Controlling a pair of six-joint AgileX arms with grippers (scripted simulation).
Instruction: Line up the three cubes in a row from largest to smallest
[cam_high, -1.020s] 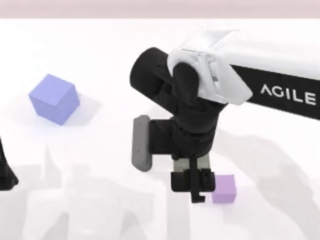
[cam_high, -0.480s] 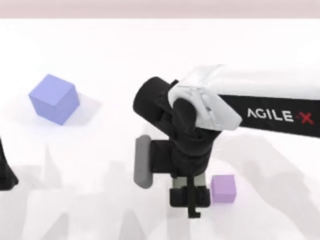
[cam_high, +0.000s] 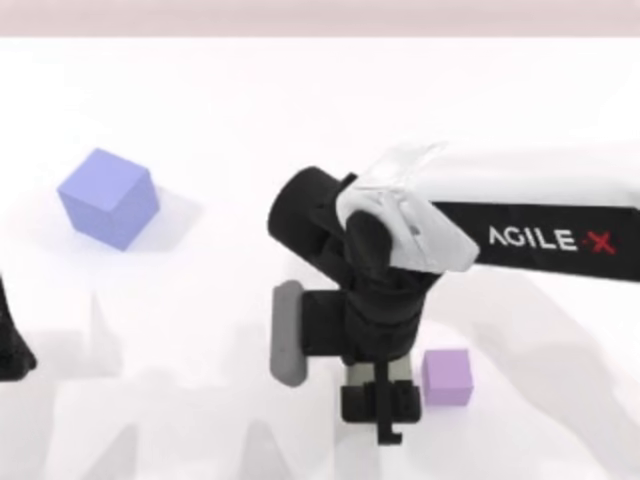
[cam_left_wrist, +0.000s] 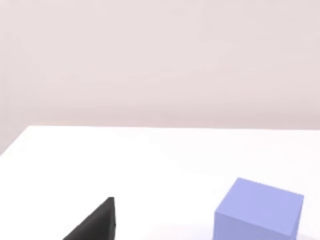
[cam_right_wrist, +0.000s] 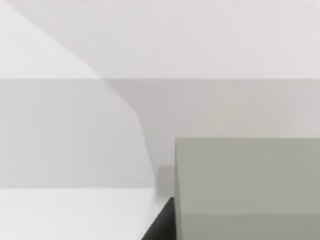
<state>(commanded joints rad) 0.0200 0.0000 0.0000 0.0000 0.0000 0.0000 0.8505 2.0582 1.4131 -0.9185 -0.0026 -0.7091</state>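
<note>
Three cubes count out as one of each colour. The right gripper (cam_high: 385, 415), low near the table's front edge and just right of centre, appears clamped on the grey-green cube (cam_high: 378, 371), of which only a pale sliver shows in the top view between the black wrist and the fingers; in the right wrist view that cube (cam_right_wrist: 247, 187) fills the near corner against a dark finger, its faces square to the camera. The lilac cube (cam_high: 446, 377) sits flat on the white table (cam_high: 300, 110) just beside the gripper on its right, a narrow gap showing between them, its edges running square with the table's sides. The periwinkle cube (cam_high: 108, 197) rests well apart at the table's left, turned so one corner points toward the front. The left arm (cam_high: 12, 345) is parked at the left edge; whether its claw is spread or clenched cannot be told.
</note>
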